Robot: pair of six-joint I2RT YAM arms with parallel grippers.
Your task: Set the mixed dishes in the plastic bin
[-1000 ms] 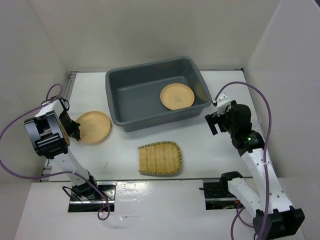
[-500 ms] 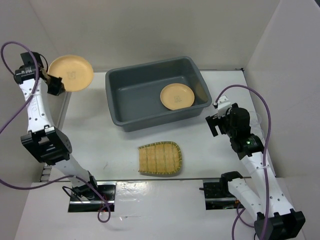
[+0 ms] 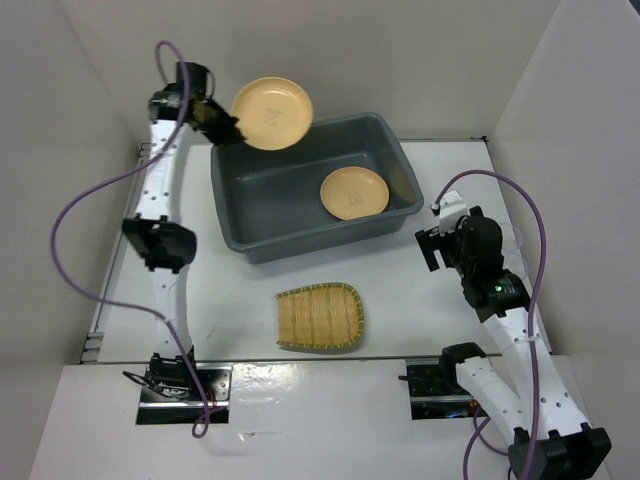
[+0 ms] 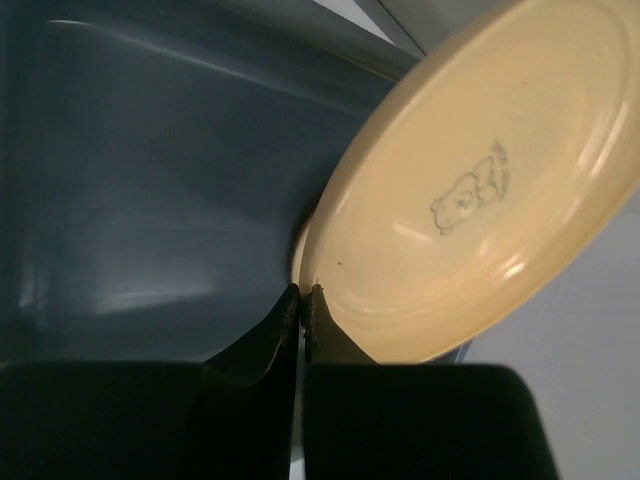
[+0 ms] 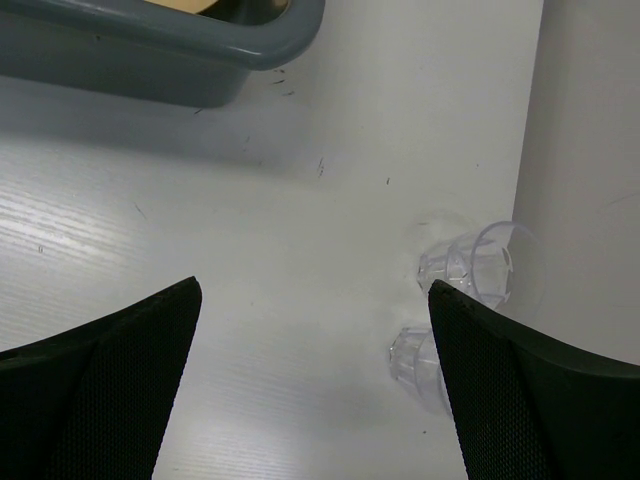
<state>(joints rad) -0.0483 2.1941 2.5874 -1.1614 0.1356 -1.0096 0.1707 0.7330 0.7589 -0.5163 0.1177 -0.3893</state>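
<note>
My left gripper is shut on the rim of a tan plate and holds it tilted in the air over the far left corner of the dark-grey bin. In the left wrist view the plate shows a small bear print, with the bin's inside below it. A second tan plate lies in the bin. The woven bamboo tray lies on the table in front of the bin. My right gripper is open and empty, right of the bin. Two clear cups lie beside its right finger.
White walls close in the table on the left, back and right. The cups lie against the right wall. The bin's near right corner shows at the top of the right wrist view.
My left arm has swung the tan plate from near the left wall rightwards to above the bin's far left corner. The right arm has barely moved.
</note>
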